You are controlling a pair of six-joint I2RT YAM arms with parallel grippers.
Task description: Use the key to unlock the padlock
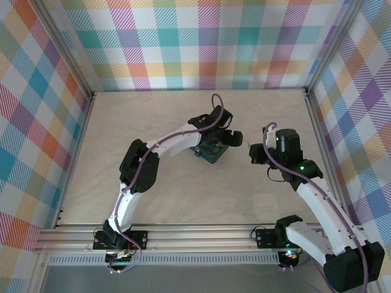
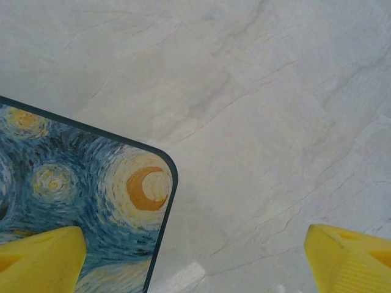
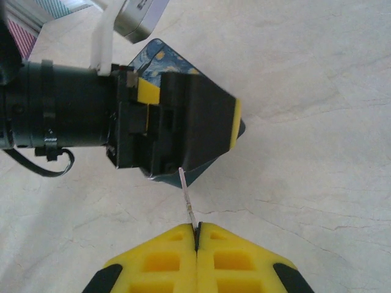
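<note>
My right gripper [image 3: 197, 229] is shut on the key [image 3: 187, 194], a thin metal sliver that sticks out from between the yellow fingertips. The key tip points at the near corner of the starry-night painted box [image 3: 160, 58]. The padlock is hidden. My left gripper [image 3: 177, 116] sits over the box and covers most of it. In the left wrist view the left gripper [image 2: 195, 259] stands open, with one yellow fingertip [image 2: 36, 259] over the box lid [image 2: 91, 201] and the other above bare table. From above, the left gripper [image 1: 225, 139] lies on the box [image 1: 208, 155], with the right gripper [image 1: 252, 154] just to its right.
The pale marble-patterned table [image 1: 153, 116] is walled by plaid panels [image 1: 201, 43] on three sides. An aluminium rail [image 1: 195, 235] with both arm bases runs along the near edge. A small white mark [image 2: 183, 278] lies on the table by the box corner.
</note>
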